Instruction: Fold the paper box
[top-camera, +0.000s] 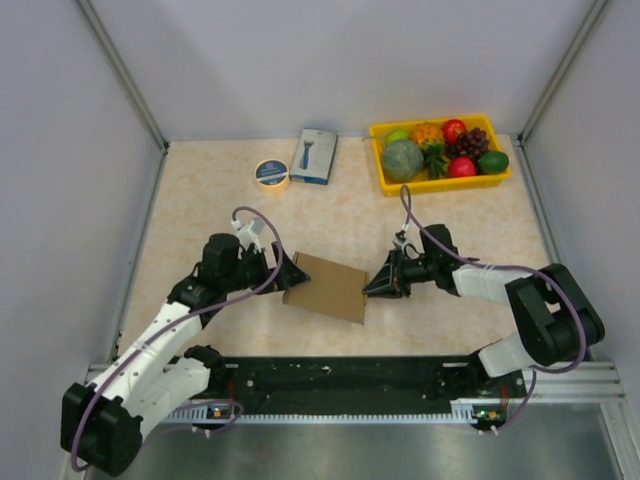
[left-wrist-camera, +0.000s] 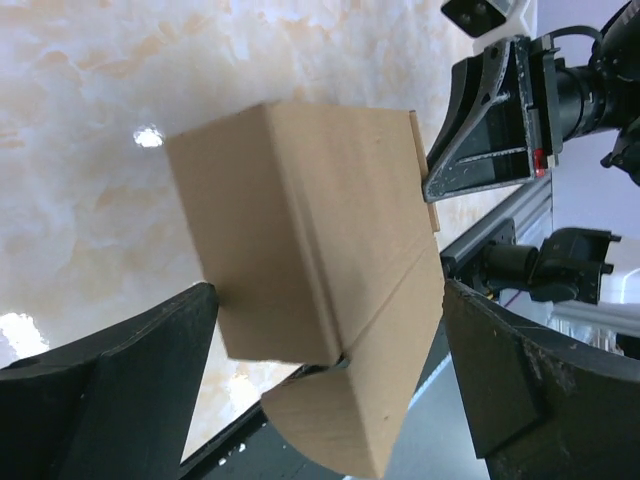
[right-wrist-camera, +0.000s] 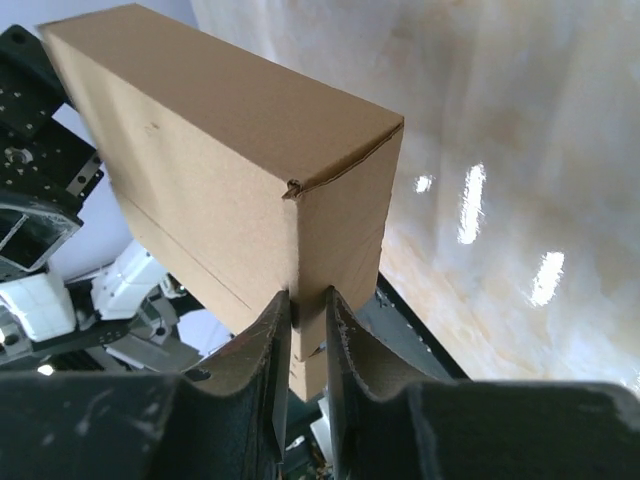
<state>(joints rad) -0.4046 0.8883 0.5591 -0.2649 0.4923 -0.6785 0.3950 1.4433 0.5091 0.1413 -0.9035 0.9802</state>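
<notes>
The paper box (top-camera: 326, 287), folded up into a brown rectangular carton, sits directly between the two grippers, one at each of its ends. The left gripper (top-camera: 290, 272) has its fingers (left-wrist-camera: 130, 390) spread wide, and the near end of the box (left-wrist-camera: 300, 270), with a rounded flap hanging out below, lies between them; whether either finger touches the cardboard cannot be told. The right gripper (top-camera: 372, 285) meets the opposite end, its jaws pressed nearly together and pinching a thin cardboard tab at the lower edge of the box (right-wrist-camera: 230, 170) just ahead of its fingertips. Well beyond the right gripper, at the far side of the table (top-camera: 200, 210), stands a yellow tray (top-camera: 445, 186) of fruit; far ahead of the left gripper lie a blue-and-white box (top-camera: 314, 156) and a tape roll (top-camera: 271, 174)
</notes>
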